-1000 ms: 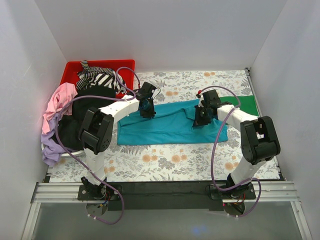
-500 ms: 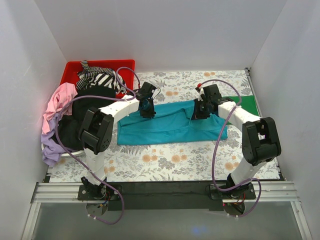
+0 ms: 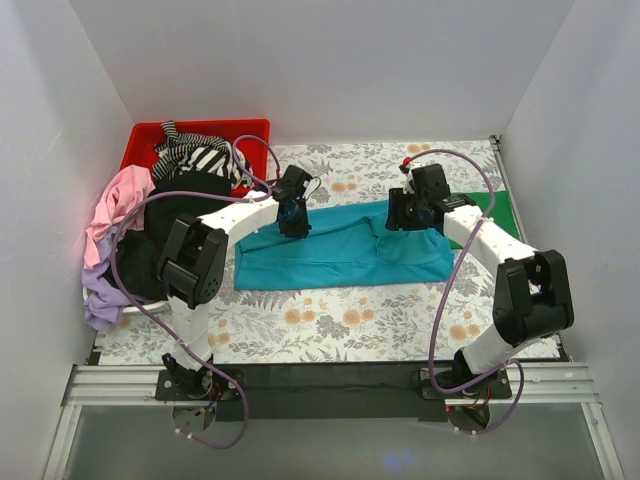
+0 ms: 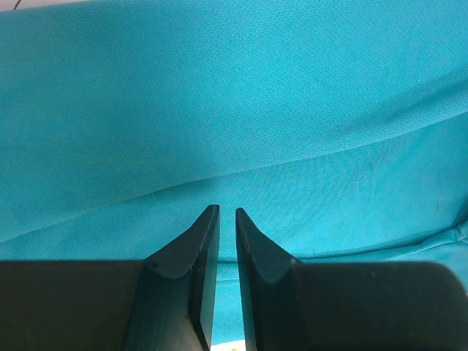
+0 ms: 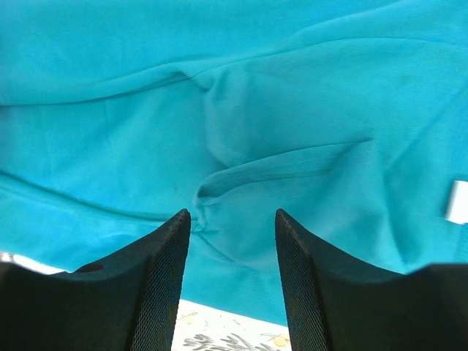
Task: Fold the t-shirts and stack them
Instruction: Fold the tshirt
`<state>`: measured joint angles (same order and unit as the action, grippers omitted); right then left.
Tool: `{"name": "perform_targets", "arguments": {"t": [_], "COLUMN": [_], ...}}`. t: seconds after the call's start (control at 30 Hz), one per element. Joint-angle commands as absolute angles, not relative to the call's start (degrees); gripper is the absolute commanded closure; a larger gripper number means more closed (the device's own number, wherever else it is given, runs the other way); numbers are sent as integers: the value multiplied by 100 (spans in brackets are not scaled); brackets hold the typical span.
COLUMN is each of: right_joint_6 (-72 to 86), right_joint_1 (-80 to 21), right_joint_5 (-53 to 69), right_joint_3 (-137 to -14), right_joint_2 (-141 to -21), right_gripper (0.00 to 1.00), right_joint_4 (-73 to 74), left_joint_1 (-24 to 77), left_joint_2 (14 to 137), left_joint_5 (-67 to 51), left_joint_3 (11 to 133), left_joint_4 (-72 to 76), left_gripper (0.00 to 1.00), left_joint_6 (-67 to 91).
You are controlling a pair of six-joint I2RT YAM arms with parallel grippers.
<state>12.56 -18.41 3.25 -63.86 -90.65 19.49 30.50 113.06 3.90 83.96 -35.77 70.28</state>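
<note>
A teal t-shirt (image 3: 345, 250) lies folded lengthwise across the middle of the table and fills both wrist views (image 4: 234, 110) (image 5: 307, 110). My left gripper (image 3: 293, 220) (image 4: 223, 208) sits at the shirt's upper left edge. Its jaws are nearly together, with only a thin slit, just above the cloth there, holding nothing. My right gripper (image 3: 402, 216) (image 5: 232, 212) hovers open over the shirt's upper right part, above a curled hem, holding nothing. A green t-shirt (image 3: 500, 208) lies flat at the far right, partly behind the right arm.
A red bin (image 3: 145, 140) at the back left holds a striped shirt (image 3: 200, 157). Pink (image 3: 118, 200), black (image 3: 165, 245) and lilac (image 3: 100, 295) shirts are heaped at the left table edge. White walls close in on three sides. The flowered tablecloth (image 3: 350, 320) shows in front.
The right gripper has risen over the shirt's right part, moved slightly toward the back and opened partway. That end now lies flatter. The left gripper has not moved.
</note>
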Motion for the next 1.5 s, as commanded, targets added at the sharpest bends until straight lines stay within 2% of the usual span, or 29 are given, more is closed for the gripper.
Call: {"name": "perform_targets", "arguments": {"t": [0.0,0.17,1.0,1.1,1.13,1.23,1.47], "right_joint_6": [1099,1195,1283,1283,1275,1222,1108], "right_joint_1": [-1837,-1837,-1846,-1846,-1846,-1837,-1846], "right_joint_5": [-255,412,1432,1538,1538,1573,1679], "right_joint_3": [-6521,-6522,-6451,-6521,-6539,-6618,-6706], "right_joint_2": [-9070,-9395,-10212,-10344,-10362,-10389,-10090], "right_gripper": [44,48,53,59,74,98,99], "right_joint_4": [2100,2101,1441,1424,1415,1406,1345], "left_joint_1": [3041,3032,3041,3041,3041,3032,3041], "left_joint_2": [11241,11250,11329,11320,11320,11329,11364], "left_joint_5": [448,422,483,519,545,571,563], "left_joint_3": [8376,8376,8332,8323,8323,8358,8385], "left_joint_4": [-3595,-3595,-3612,-3630,-3630,-3639,-3639], "left_gripper": [87,87,87,88,88,88,88], "left_joint_6": [6970,6943,6917,6917,6917,6908,6917]}}
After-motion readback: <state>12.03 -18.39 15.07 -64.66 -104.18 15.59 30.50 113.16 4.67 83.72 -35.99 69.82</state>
